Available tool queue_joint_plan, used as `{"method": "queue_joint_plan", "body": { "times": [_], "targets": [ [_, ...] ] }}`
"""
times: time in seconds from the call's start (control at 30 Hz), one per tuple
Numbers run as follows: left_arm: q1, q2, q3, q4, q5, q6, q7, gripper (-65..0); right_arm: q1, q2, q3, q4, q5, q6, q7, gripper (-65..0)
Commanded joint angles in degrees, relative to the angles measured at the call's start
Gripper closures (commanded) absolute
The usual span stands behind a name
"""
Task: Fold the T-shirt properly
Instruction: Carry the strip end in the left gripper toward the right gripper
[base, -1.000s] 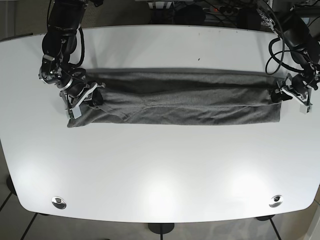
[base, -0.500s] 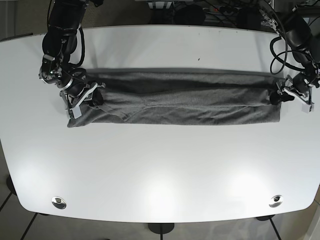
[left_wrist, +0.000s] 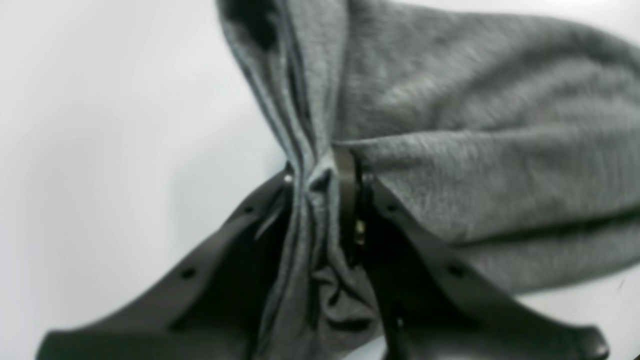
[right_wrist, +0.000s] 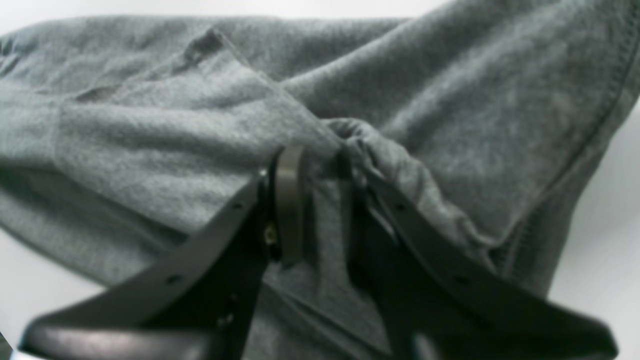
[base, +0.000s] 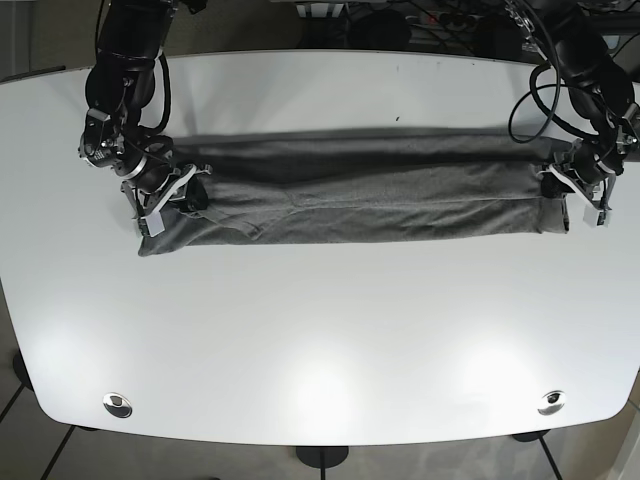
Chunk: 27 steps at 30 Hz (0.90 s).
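Note:
The grey T-shirt lies stretched in a long horizontal band across the white table. On the base view's right, my left gripper is shut on the shirt's right end. The left wrist view shows a bunched fold of T-shirt pinched in that left gripper. At the opposite end, my right gripper is shut on the shirt's left end. Up close in the right wrist view, T-shirt cloth is gathered between the tips of the right gripper.
Two round metal fittings sit near the table's front edge. Cables and dark equipment lie behind the table's far edge. A small dark speck marks the tabletop behind the shirt.
The left gripper has pulled the shirt slightly toward the table's far side. The left gripper rose, and the right end of the cloth now sits higher and tauter.

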Motion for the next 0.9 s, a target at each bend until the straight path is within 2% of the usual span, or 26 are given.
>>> {"method": "queue_joint_plan", "body": {
  "times": [0.03, 0.17, 0.27, 0.37, 0.43, 0.57, 0.67, 0.8, 0.83, 0.9],
  "targets": [
    [-0.66, 1.03, 0.04, 8.00, -1.53, -0.08, 1.24, -4.2, 0.53, 0.63, 0.14, 0.66, 0.13, -0.03, -0.15, -11.6],
    [-0.57, 7.97, 1.88, 20.49, -1.53, -0.08, 7.75, -4.2, 0.53, 0.63, 0.14, 0.84, 0.13, -0.03, -0.15, -11.6],
    [-0.49, 11.49, 8.39, 23.74, -1.44, -0.08, 8.28, -4.2, 0.53, 0.63, 0.14, 0.84, 0.13, -0.03, -0.15, -11.6],
    [-0.57, 13.78, 13.05, 23.48, -1.70, -0.08, 5.46, -4.2, 0.53, 0.55, 0.05, 0.84, 0.13, -0.11, -0.15, -11.6],
    [-0.66, 15.36, 17.71, 23.39, -1.53, -0.08, 2.91, -4.2, 0.53, -0.60, 0.14, 0.93, 0.13, -0.11, -0.15, -11.6],
    [-0.75, 15.53, 25.44, 23.30, -1.53, -0.08, -0.25, -4.3, 0.53, -0.95, 0.05, 0.75, 0.13, -0.11, -0.15, -11.6],
    [-0.75, 15.53, 30.63, 22.16, -1.53, 2.43, -2.19, -4.3, 0.53, -0.95, -0.04, 0.84, 0.13, -0.11, -0.15, -11.6],
    [-2.07, 15.53, 32.12, 17.41, -1.53, 3.31, -2.19, -5.0, 0.53, -0.95, -0.04, 0.93, 0.13, -0.20, -0.15, -11.6],
    [-2.60, 15.53, 33.09, 16.71, -1.53, 3.39, -2.19, -5.7, 0.53, -0.95, -0.04, 0.93, 0.13, -0.20, -0.15, -11.6],
    [-2.95, 15.53, 34.41, 15.21, -1.53, 3.92, -2.19, -13.9, 0.53, -0.95, -0.04, 0.93, 0.13, -0.20, -0.15, -11.6]
  ]
}}
